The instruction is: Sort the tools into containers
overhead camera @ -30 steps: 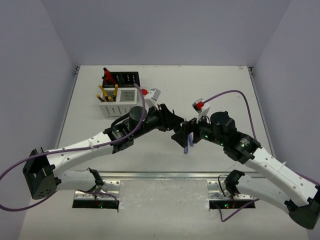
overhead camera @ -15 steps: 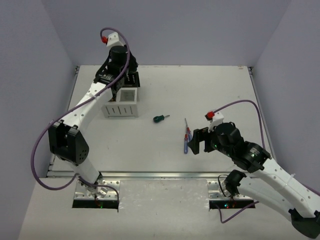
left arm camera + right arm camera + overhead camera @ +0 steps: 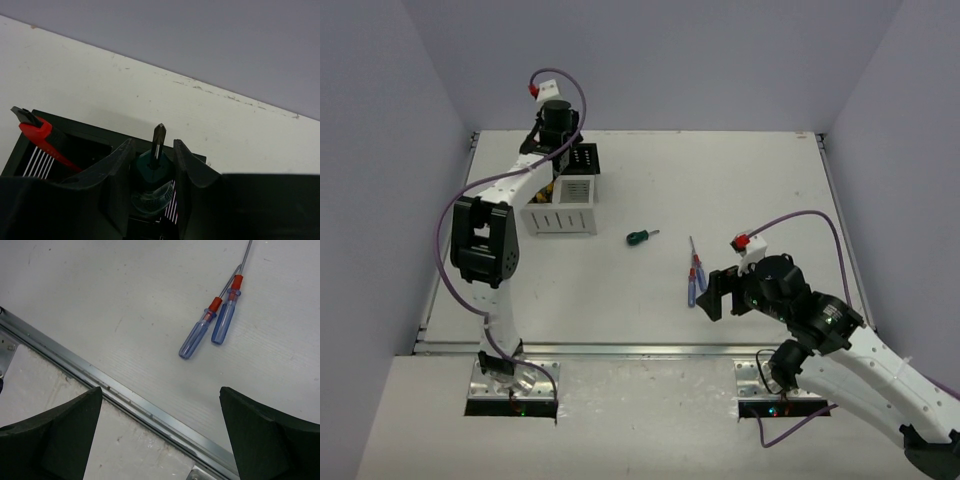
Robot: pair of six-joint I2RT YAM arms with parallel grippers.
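Near, by the rail point(image 3: 125, 395): right gripper point(image 3: 717, 292), fingers spread wide, nothing between. Hangs above the table point(image 3: 770, 190).

Just beyond: two blue screwdrivers point(image 3: 223, 322), red-collared, side by side, shafts meeting, flat on the table. Unsorted.

Mid-table: green screwdriver point(image 3: 639, 237), stubby, flat, well apart from both bins. Unsorted.

Far left: white bin point(image 3: 563, 215), upright. Contents mostly hidden under the left arm in the top view, so no telling what is inside.

Behind it: black bin point(image 3: 582, 158), upright. Holds red-and-black cutters point(image 3: 42, 142), leaning in one compartment.

Above the black bin: left gripper point(image 3: 152, 150), pinched on the handle of a second green screwdriver point(image 3: 149, 172), tip up. Held to one side of the cutters, not yet let go.

Tally, as a judgement: cutters binned; one screwdriver at the point of drop-off; three screwdrivers left on the table, the blue pair closest to the right gripper. Next in hand: lowering and releasing the held screwdriver into the black bin.
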